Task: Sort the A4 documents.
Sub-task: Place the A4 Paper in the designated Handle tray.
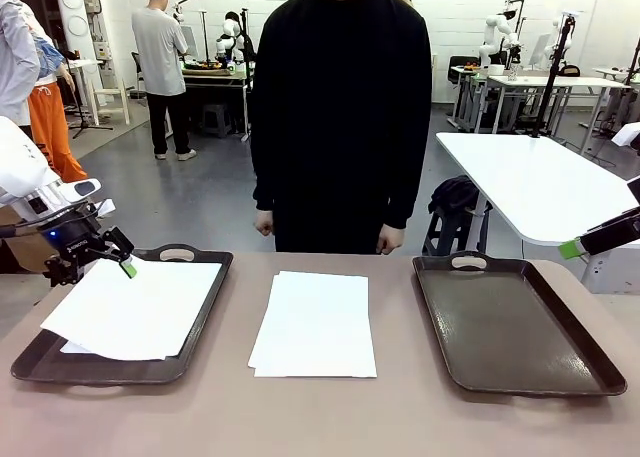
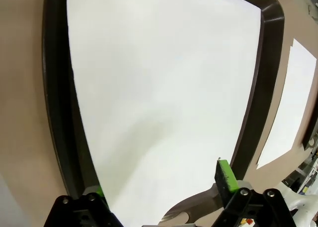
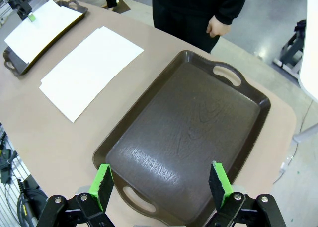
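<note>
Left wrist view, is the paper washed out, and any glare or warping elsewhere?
Left wrist view: the sheet in the left tray is nearly featureless white, the tray's rim bowed by the lens. Right wrist view: the right tray has a pale sheen near its close end. Front view: even light, sharp.

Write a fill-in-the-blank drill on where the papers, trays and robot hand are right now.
1. The loose stack of A4 documents lies ____ the two trays.
2. The right tray is completely ____.
3. The left hand hovers over the sheets in the left tray with its jaws ____.

Missing words: between; empty; open.
</note>
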Robot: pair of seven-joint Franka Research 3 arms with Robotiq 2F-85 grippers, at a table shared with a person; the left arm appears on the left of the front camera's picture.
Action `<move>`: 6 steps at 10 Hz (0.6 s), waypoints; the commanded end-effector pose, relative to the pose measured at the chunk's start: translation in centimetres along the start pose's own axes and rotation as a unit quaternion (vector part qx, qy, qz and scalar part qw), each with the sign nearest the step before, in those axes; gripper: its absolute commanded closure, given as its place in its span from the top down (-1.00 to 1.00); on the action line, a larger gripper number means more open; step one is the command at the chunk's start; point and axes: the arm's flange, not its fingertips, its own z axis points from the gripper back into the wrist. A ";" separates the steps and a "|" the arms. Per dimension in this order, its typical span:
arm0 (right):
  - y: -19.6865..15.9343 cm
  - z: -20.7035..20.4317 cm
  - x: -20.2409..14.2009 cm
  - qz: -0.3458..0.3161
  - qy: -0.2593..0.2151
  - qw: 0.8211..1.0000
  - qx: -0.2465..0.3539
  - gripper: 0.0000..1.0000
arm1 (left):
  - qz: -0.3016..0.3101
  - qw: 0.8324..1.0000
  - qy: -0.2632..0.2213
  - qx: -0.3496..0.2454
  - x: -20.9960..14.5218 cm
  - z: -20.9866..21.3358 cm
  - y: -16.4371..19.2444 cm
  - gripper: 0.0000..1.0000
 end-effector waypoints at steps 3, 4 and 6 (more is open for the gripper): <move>-0.1 -0.2 -0.1 -0.003 -0.003 1.000 0.010 1.00 | 0.008 0.999 0.006 0.045 0.5 0.4 -1.0 1.00; -0.1 -0.2 -0.1 -0.003 -0.003 1.000 0.010 1.00 | 0.004 0.998 0.014 0.059 0.9 0.1 -1.6 1.00; -0.1 -0.2 -0.1 -0.003 -0.003 1.000 0.010 1.00 | -0.009 0.995 0.015 0.095 1.0 0.0 -3.3 1.00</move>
